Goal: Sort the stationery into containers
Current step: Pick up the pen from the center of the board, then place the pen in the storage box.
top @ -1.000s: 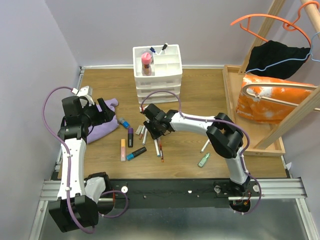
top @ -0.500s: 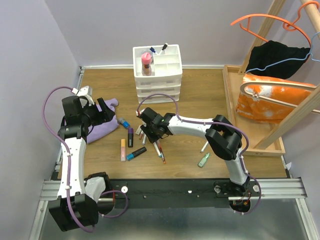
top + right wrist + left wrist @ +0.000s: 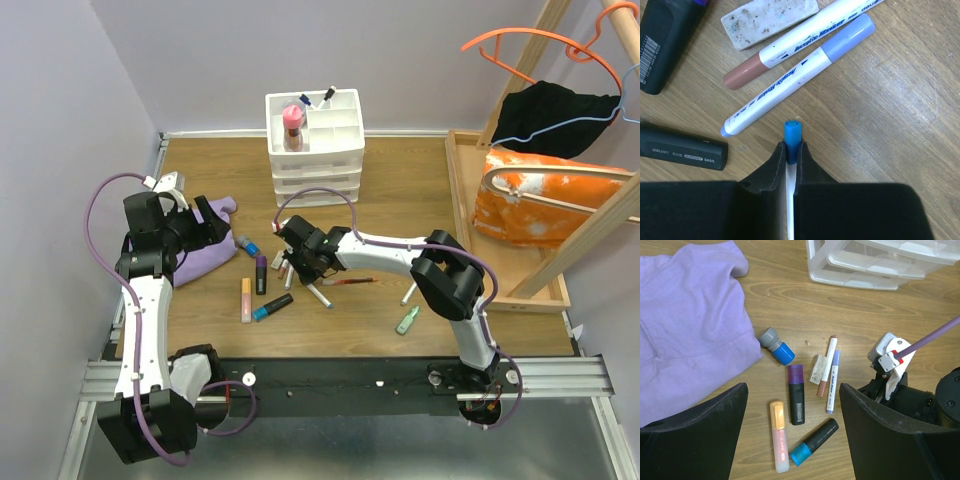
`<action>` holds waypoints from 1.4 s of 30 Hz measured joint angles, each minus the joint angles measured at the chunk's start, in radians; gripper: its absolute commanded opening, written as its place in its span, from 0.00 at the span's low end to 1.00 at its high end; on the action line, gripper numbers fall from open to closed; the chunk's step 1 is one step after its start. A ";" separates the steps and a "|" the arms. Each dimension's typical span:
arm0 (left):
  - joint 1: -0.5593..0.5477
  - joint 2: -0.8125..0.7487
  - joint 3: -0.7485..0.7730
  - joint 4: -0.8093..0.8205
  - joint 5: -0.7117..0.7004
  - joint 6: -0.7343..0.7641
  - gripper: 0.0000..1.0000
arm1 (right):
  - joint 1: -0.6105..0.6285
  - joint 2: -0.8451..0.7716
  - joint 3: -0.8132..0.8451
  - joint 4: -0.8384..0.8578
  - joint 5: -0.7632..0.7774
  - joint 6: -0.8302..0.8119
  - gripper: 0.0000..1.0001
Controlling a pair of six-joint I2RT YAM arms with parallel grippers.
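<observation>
Right forearm lies toward 9 o'clock, my right gripper clamped on a blue-capped pen; my left gripper hangs spread wide.

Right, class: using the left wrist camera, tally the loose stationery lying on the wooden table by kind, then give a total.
White marker pens: 2
Black-bodied markers: 2
Pale orange highlighter: 1
Eraser: 1
Stubby blue-and-grey marker: 1
Total: 7

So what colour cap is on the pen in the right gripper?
Blue cap, clearest in the right wrist view.
</observation>
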 measured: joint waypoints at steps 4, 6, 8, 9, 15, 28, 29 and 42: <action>0.000 0.000 0.008 -0.008 0.004 0.000 0.83 | 0.001 -0.003 0.000 0.001 0.000 -0.003 0.01; 0.000 0.004 0.024 -0.012 0.008 0.000 0.83 | 0.004 -0.004 0.002 0.000 -0.001 -0.006 0.01; 0.000 0.011 0.043 -0.016 0.011 0.000 0.83 | 0.007 -0.005 0.021 -0.008 -0.007 -0.009 0.01; 0.000 0.016 0.052 -0.016 0.012 0.000 0.83 | 0.008 -0.006 0.038 -0.010 -0.009 -0.010 0.01; 0.000 0.057 0.124 -0.024 0.018 0.011 0.82 | 0.009 -0.082 0.267 -0.014 -0.085 -0.028 0.00; 0.001 0.132 0.227 -0.032 0.067 0.040 0.82 | -0.099 -0.455 0.412 0.461 -0.131 -0.132 0.00; 0.001 0.139 0.243 -0.030 0.073 0.043 0.82 | -0.108 -0.474 0.383 0.537 -0.097 -0.160 0.00; 0.001 0.279 0.307 0.081 0.156 0.018 0.82 | -0.351 -0.107 0.498 1.106 0.276 -0.453 0.00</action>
